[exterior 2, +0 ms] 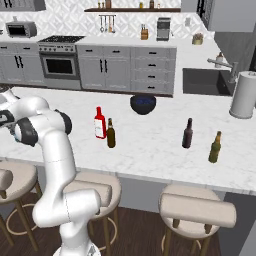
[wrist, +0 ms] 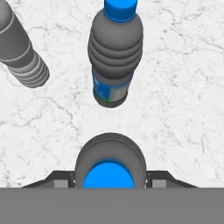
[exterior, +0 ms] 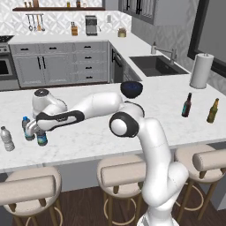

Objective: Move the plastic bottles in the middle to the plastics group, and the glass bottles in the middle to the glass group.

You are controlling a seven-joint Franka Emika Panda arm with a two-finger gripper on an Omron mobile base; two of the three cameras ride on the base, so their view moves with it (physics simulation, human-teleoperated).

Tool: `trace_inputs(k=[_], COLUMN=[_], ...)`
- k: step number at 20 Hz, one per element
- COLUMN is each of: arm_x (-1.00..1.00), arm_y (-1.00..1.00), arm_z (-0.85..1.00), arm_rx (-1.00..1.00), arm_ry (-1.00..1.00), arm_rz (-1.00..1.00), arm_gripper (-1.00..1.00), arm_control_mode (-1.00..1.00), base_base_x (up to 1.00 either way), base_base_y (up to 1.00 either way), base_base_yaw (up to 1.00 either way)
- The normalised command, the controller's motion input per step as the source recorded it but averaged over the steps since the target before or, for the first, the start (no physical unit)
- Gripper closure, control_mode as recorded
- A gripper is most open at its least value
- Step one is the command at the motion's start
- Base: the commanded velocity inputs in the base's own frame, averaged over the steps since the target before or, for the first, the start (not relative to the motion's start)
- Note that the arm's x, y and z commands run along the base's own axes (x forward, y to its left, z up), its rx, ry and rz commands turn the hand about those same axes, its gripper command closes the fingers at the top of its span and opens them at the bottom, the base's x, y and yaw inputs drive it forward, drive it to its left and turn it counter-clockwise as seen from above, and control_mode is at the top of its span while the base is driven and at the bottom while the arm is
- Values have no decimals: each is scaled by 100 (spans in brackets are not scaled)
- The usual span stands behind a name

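Where the gripper [wrist: 109,183] closes, blue-capped bottle [wrist: 109,164] between jaws.

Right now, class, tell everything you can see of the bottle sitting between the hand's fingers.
The blue-capped plastic bottle is small and see-through grey, with a ribbed rounded shoulder and a bright blue cap. It stands upright on the white marble counter, seen from above between the fingers of the hand, which close on its sides. A like bottle with a blue label stands just beyond, apart.
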Motion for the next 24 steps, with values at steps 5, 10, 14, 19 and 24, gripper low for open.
trace_inputs(k=[5,10,14,19,24], arm_x=[-1,-1,0,0,-22], arm_y=[-7,2,9,2,-11], arm_z=[-48,-4,22,37,44], arm_rx=[11,1,0,0,0], arm_ry=[-2,-2,0,0,0], arm_rz=[4,0,0,0,0], arm_gripper=[-100,-100,-100,-100,-100], arm_control_mode=[-100,-100,-100,-100,-100], base_base_x=[0,0,0,0,0], base_base_y=[0,0,0,0,0], base_base_yaw=[0,0,0,0,0])
